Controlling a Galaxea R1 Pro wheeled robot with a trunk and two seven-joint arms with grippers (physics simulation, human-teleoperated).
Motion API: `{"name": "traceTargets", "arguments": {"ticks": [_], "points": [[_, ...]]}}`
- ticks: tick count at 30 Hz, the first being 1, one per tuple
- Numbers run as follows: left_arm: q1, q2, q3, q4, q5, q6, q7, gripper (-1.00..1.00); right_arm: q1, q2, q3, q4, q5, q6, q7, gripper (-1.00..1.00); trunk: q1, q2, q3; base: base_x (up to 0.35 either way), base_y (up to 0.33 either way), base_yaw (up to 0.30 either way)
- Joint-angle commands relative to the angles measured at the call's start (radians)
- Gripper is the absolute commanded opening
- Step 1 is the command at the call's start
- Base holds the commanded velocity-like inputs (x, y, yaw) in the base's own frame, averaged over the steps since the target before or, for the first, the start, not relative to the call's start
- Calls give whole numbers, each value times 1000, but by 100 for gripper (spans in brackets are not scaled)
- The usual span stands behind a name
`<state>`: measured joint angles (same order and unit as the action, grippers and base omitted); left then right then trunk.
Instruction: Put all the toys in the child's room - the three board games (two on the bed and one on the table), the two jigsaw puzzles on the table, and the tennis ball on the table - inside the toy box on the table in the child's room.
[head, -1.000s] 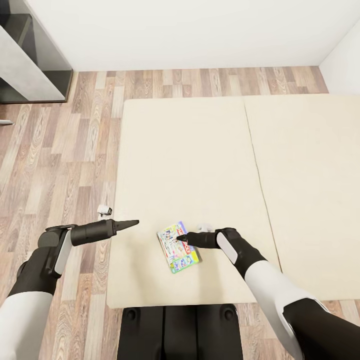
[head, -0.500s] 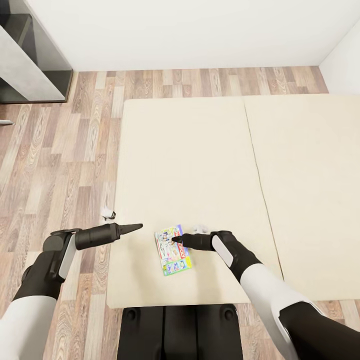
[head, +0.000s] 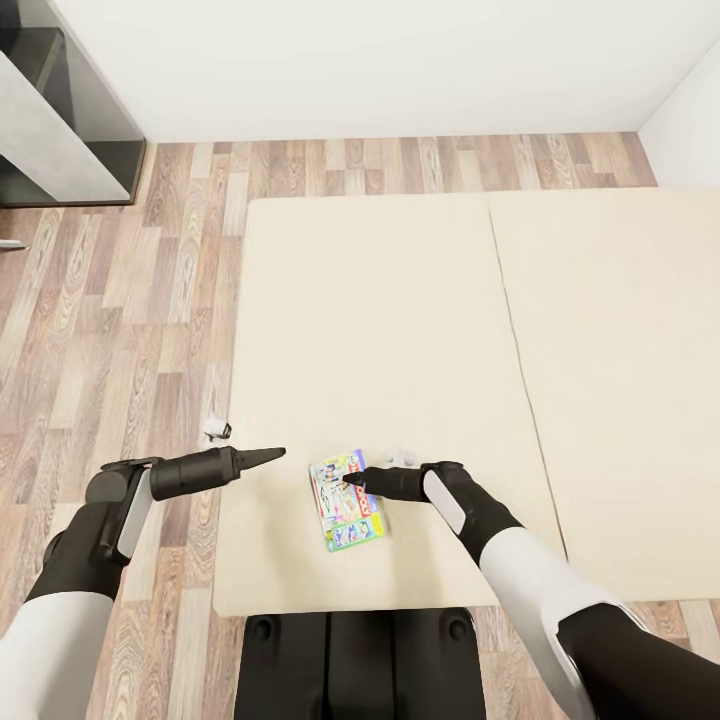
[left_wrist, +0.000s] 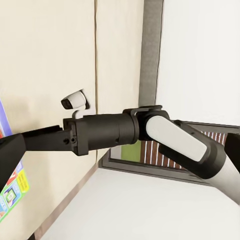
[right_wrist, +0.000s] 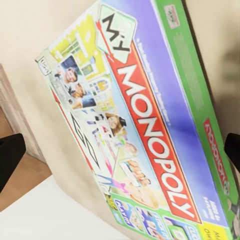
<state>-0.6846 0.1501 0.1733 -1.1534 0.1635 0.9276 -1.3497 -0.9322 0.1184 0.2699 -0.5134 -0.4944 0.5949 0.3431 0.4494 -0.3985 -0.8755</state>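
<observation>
Head view: a board game lies flat near the near edge of the bed, the right gripper poised over its far end. Right wrist view: the cover reads "My Monopoly", both fingertips spread wide outside the box edges, gripping nothing. The left gripper hovers left of it, its opening indiscernible.

Board game: cover is blue-violet with a green border, a red diagonal band in white lettering, a yellow-green panel and small multicoloured pictures. Bed: plain cream. Floor: wood planks in mixed brown and grey grain. Wall: white. My arms: black toward my jaws, white on the upper sections.
</observation>
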Motion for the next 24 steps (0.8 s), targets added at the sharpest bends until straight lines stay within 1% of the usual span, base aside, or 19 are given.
{"name": "traceTargets", "arguments": {"ticks": [1, 24], "points": [[0, 1, 0, 0, 2, 10, -2, 100, 0, 0, 2, 0, -1, 3, 1, 100, 1, -2, -1, 0, 0, 0], [0, 0, 0, 0, 2, 10, -2, 100, 0, 1, 2, 0, -1, 4, 2, 100, 1, -2, -1, 0, 0, 0]]}}
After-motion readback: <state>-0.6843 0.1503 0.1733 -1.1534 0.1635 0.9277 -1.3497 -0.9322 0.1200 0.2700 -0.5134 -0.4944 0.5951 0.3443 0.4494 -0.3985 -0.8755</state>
